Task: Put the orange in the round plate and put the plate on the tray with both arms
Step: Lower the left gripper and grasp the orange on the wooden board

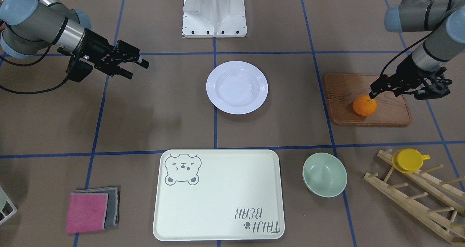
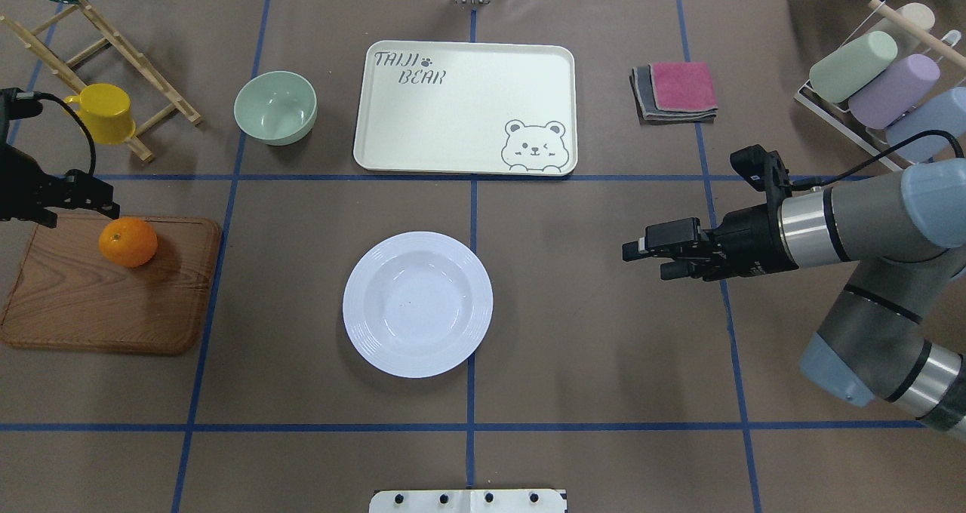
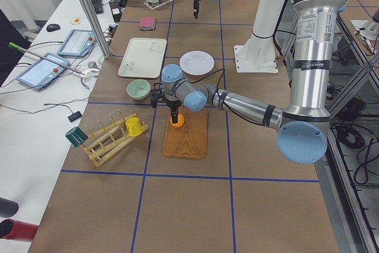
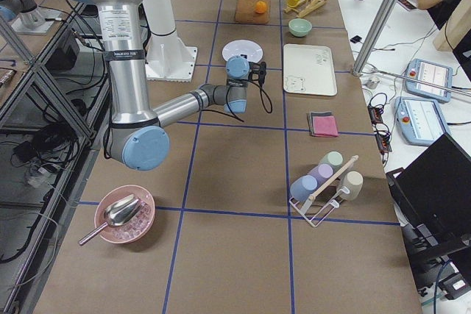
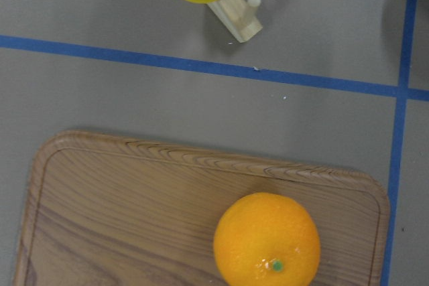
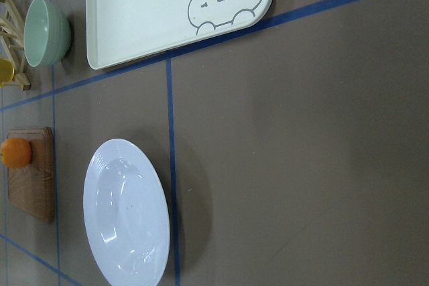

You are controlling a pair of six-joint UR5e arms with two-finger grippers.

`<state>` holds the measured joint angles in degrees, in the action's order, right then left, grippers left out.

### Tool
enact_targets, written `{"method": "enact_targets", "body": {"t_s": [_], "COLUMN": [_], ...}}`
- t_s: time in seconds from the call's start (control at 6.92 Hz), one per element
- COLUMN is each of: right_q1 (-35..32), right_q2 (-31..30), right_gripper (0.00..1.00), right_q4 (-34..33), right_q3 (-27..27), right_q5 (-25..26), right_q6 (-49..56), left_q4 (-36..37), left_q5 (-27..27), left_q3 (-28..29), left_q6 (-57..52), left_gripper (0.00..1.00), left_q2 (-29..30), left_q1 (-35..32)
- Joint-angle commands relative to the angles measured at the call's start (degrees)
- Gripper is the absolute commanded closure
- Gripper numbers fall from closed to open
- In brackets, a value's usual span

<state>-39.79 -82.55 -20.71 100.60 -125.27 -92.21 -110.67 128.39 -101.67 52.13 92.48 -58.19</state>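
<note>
The orange (image 1: 364, 105) sits on the wooden board (image 1: 385, 114), near its edge on the mug rack's side. The left pincer (image 1: 377, 89) hangs just above it. That pincer's jaws are apart. The left wrist view shows the fruit low in the frame rather than centred, so a descent from here may land off-centre. A round fruit nudged on one side is likely to roll along the board or off it onto the surface.

The plate (image 1: 237, 87) lies empty at mid-surface, well apart from the orange. The right pincer (image 1: 138, 69) hovers beyond the plate's other side with its jaws apart, holding nothing. The tray (image 1: 218, 196) is bare and lies across a blue line from the plate.

Later risks lie with the plate. It is glossy and lies flat, so a pincer may slip on its rim. If the two arms lift unevenly, the plate tilts and the orange could roll out. A drop from too high could also bounce the orange out.
</note>
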Motion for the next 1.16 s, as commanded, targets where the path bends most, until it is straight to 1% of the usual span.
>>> {"method": "enact_targets", "body": {"t_s": [0.0, 0.72, 1.01], "right_q1": [2.6, 7.8, 8.1], "right_q2": [0.9, 1.0, 1.0], "right_gripper": [0.01, 0.01, 0.01], "right_q4": [0.7, 0.7, 0.7], "right_q3": [0.5, 0.4, 0.5], "right_q5": [4.0, 10.7, 11.1], "right_q6": [-3.2, -3.4, -3.4], "left_q4": [-0.2, -0.4, -0.5], "left_q5": [-1.8, -1.9, -1.9], "left_q3": [2.2, 4.7, 5.3], "left_q6": [2.5, 1.8, 2.1], "left_gripper": [0.02, 0.02, 0.02], "left_q2": [2.7, 2.7, 3.1], "left_q1": [2.5, 3.3, 4.2]}}
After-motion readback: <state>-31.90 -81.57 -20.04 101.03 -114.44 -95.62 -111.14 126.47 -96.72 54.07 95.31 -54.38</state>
